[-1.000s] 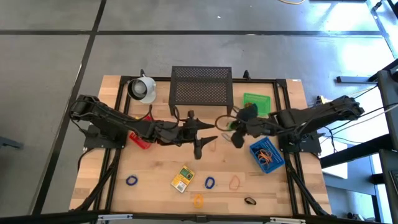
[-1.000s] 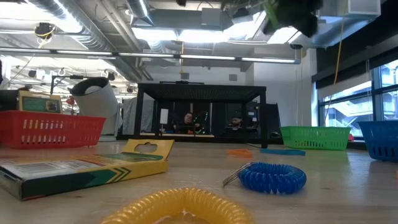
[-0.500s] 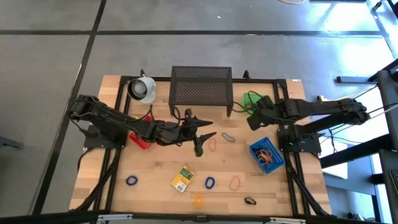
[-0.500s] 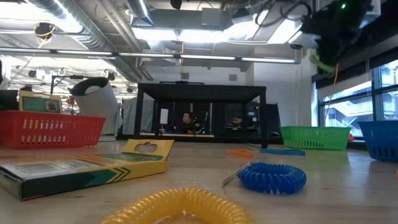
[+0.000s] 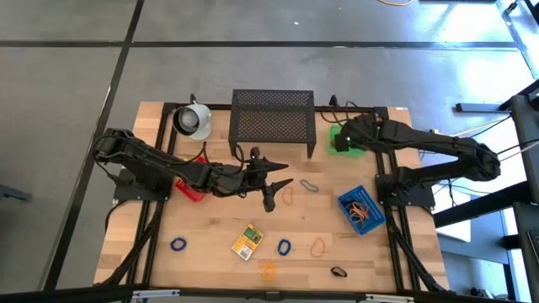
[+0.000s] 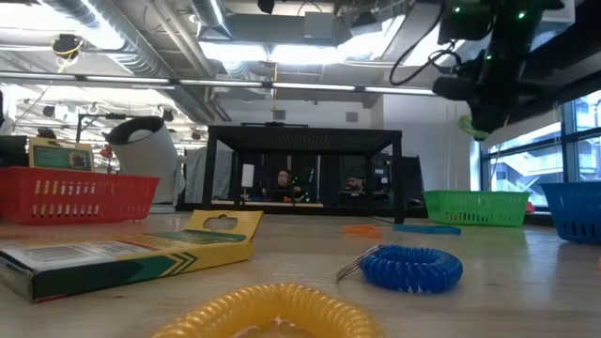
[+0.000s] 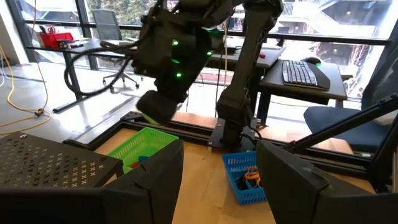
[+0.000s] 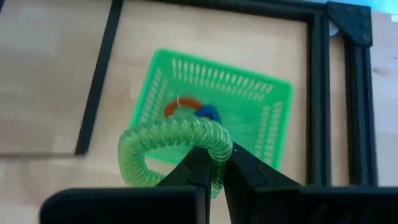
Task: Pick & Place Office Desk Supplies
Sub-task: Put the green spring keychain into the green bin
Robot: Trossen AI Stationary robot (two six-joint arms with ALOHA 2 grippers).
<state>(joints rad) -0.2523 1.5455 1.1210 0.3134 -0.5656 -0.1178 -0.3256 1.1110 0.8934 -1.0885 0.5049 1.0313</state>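
While my right gripper (image 8: 213,163) hangs above the green slotted plastic bin (image 8: 261,99), its fingers pinch a green coiled plastic loop (image 8: 168,146). Inside that bin I see an orange loop (image 8: 177,107) and a small blue piece (image 8: 207,114). The blue slotted bin (image 5: 362,210) holds orange loops. My left gripper (image 5: 271,187) waits mid-table, fingers half open, holding nothing.

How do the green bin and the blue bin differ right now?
The green bin sits at the table's back edge, under the right end effector holding a green loop; the blue bin sits nearer the front, with nothing above it. They differ in colour. Both are slotted and hold loops.
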